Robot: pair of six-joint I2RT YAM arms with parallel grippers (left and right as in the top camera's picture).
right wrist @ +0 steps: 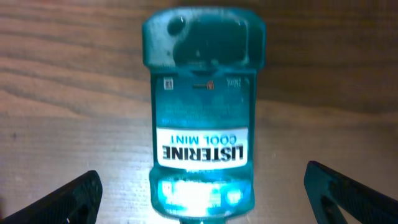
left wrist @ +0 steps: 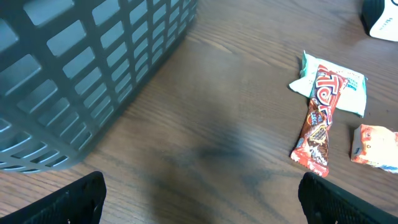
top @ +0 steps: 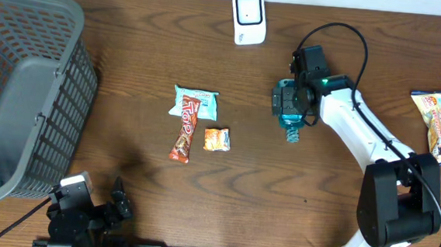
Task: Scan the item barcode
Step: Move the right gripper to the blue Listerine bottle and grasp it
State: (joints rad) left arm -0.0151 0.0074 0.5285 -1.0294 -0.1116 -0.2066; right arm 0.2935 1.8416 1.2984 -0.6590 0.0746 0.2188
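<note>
- Right hand [top: 290, 106] hangs directly over the Listerine bottle [right wrist: 202, 93]. It is spread wide and holds nothing. Its two fingers [right wrist: 68, 199] stand well out to either side of the bottle, touching neither it nor the table [right wrist: 56, 74].
- The bottle lies flat on the table, label up, right of centre. From overhead both ends show, and the tip peeking out on the near side of the hand looks like the cap end.
- Its long axis runs roughly near-to-far, and the spread fingers straddle its narrow width. A straight drop and a squeeze would probably take it by the sides with no turn of the wrist.
- Left hand [left wrist: 199, 199] is also spread wide and empty, raised at the near left by the basket [top: 21, 86]. It is well apart from the bottle, beyond the snack packets [top: 193, 122], so the right arm is plainly the nearer one.
- White scanner [top: 249, 18] stands at the far edge, left of the bottle and farther off. Once lifted, the bottle would need to travel far-left.
- No barcode can be made out on the upward face. The small print above the label is too blurred to read, so the bottle may need turning before it faces the scanner.
</note>
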